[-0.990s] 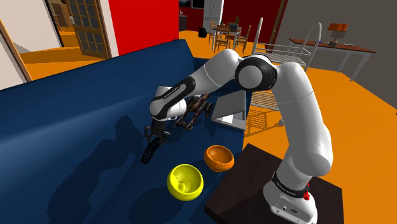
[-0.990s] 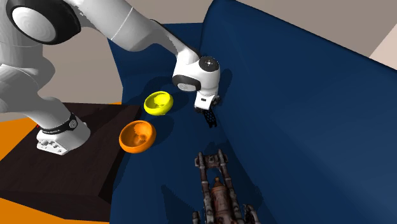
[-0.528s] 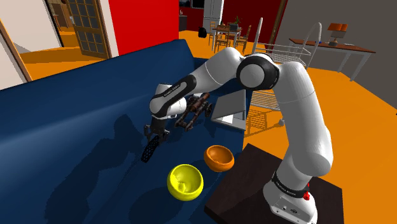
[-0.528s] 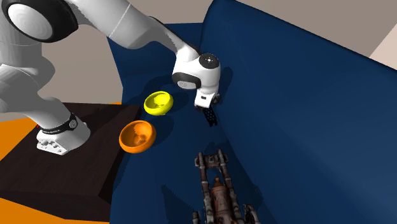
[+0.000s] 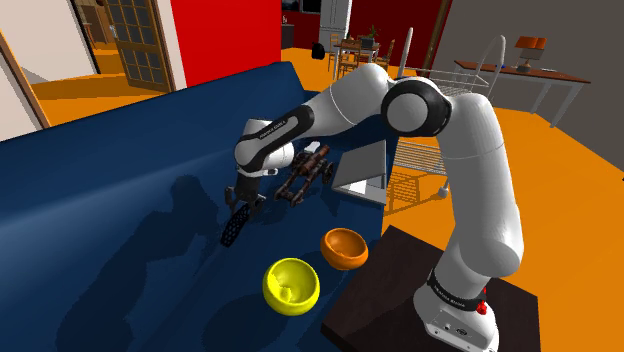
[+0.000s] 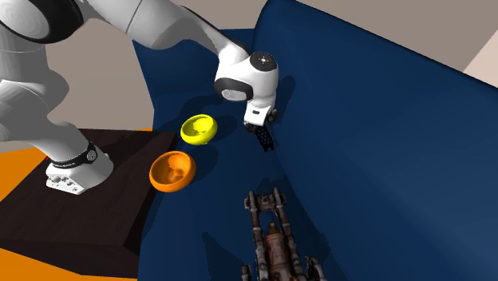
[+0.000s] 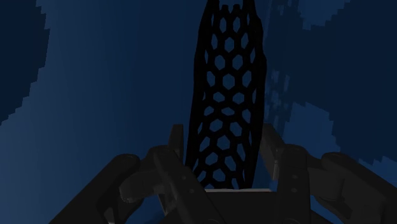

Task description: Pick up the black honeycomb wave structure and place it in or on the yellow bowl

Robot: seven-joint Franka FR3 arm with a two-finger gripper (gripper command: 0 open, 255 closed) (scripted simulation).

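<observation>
Gripper [image 5: 242,206] clasping black honeycomb strip [image 7: 226,95], yellow bowl [image 5: 291,285] in shoulder view

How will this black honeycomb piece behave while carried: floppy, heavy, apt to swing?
Probably light: the honeycomb piece is mostly open cells. Likely stiff, as it extends straight from the gripper without sagging. Gripped at one end, it might pivot.

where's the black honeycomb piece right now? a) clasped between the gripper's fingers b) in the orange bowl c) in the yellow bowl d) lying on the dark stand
a: in the wrist view the black honeycomb piece sits clasped between the fingers of the gripper, and in the shoulder view it hangs from the hand over the blue sofa, apart from the yellow bowl.
</observation>
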